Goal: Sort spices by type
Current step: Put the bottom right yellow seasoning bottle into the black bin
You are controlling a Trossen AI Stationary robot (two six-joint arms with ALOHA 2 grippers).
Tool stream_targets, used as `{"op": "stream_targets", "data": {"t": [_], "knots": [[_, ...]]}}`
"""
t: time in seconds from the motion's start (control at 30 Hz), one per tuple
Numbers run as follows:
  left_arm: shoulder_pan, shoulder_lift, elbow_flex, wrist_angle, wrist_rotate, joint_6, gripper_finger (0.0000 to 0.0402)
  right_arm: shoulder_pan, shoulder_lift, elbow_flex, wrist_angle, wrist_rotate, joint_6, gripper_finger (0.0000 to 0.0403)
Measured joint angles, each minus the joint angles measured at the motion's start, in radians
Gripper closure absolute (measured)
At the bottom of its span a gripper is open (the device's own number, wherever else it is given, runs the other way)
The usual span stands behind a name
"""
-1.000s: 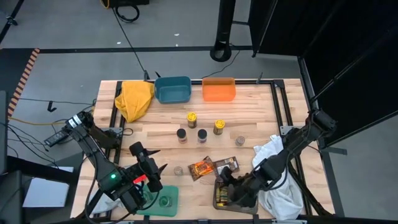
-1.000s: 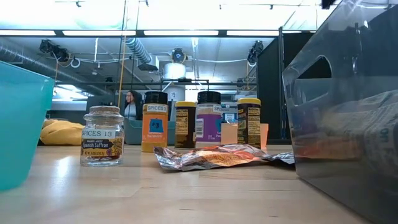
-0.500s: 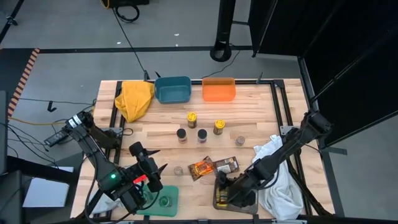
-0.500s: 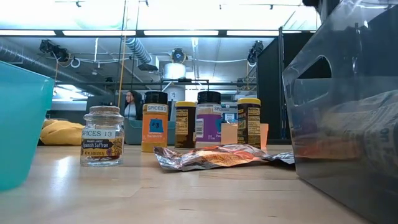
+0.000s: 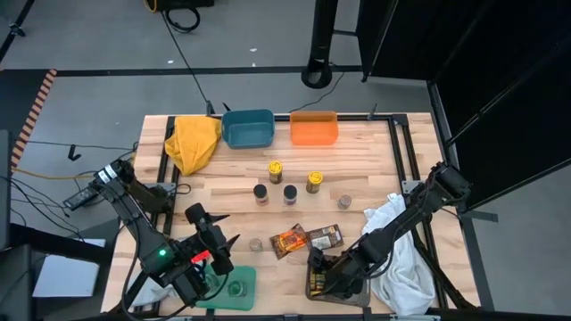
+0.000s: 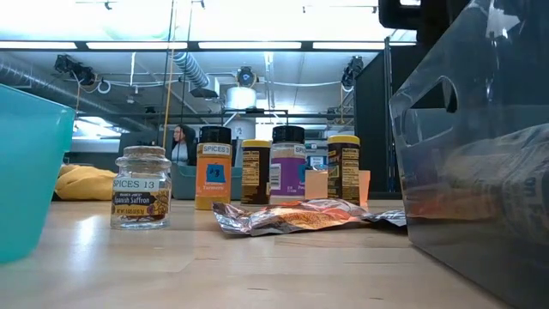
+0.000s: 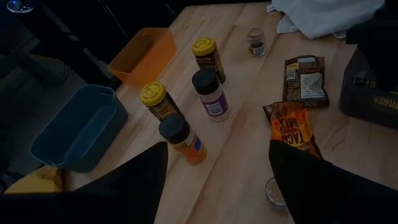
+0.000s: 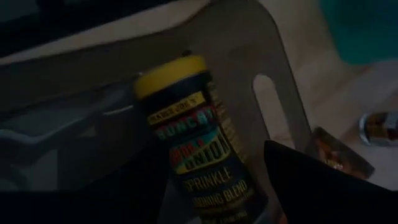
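Yellow-lidded jar [image 8: 186, 149] lies in the grey bin [image 8: 261, 50] — apparently loose — both arms' fingers parted, empty.

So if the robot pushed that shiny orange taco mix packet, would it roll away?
Probably not. The taco mix packet lies flat on the table, so it should slide. Its crinkled foil looks floppy and would likely bend if lifted by one corner.

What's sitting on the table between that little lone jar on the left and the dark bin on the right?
Two flat packets: an orange packet and, beside it, a brown packet. They lie between the small jar and the dark bin. The high view shows this best.
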Motion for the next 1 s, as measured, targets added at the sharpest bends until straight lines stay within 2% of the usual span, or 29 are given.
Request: {"op": "stream_targets", "data": {"t": [0.2,0.53,0.8,0.87,1.0], "knots": [[0.000,0.000,0.000,-0.001,0.000,0.000,0.0117,0.000,0.049,0.001,0.006,-0.044,-0.036,0.0138],[0.000,0.000,0.000,-0.002,0.000,-0.018,0.0117,-0.022,0.097,0.000,0.006,0.014,-0.090,0.0144],[0.000,0.000,0.000,-0.001,0.000,-0.019,0.0117,-0.030,0.097,0.000,0.005,0.021,-0.093,0.0208],[0.000,0.000,0.000,-0.001,0.000,-0.019,0.0117,-0.030,0.097,0.000,0.005,0.023,-0.093,0.0211],[0.000,0.000,0.000,-0.001,-0.001,-0.020,0.0117,-0.028,0.095,0.000,0.008,0.123,-0.068,0.0211]]}}
